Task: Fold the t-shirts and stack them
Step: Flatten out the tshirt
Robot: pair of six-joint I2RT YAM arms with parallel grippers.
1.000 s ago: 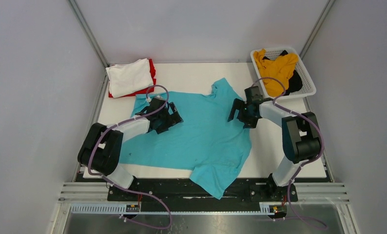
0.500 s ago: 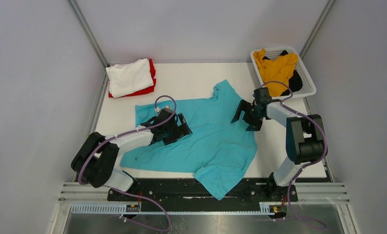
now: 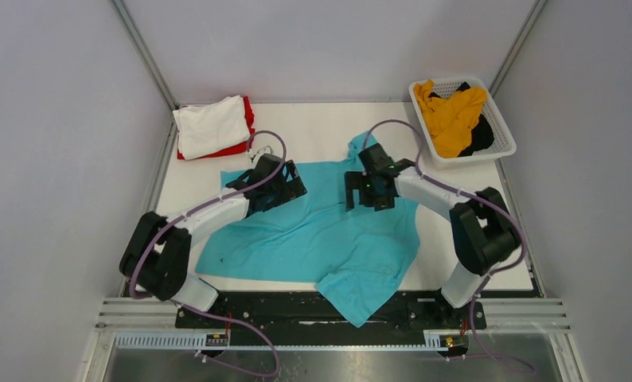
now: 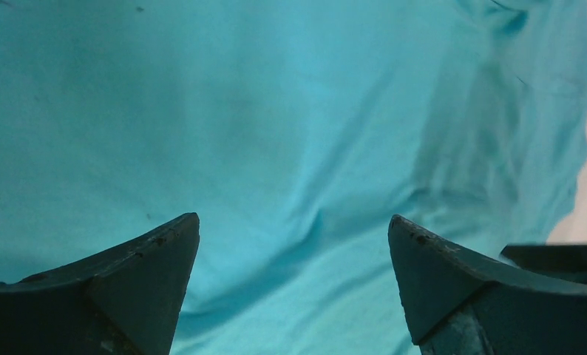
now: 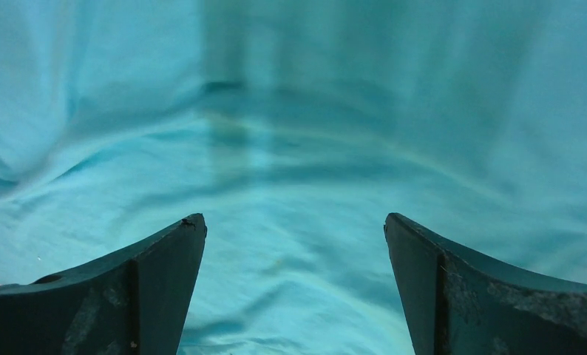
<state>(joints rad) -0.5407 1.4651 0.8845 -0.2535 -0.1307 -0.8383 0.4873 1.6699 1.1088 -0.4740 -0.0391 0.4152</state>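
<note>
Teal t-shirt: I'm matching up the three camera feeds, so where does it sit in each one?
Top external: the teal t-shirt lies spread across the middle of the table, one corner hanging off the near edge.
Left wrist: it fills nearly the whole picture, except the right edge.
Right wrist: it fills almost the whole picture.
Shared landmark: the open left gripper and right gripper over the shirt; each wrist view shows its own fingers.
</note>
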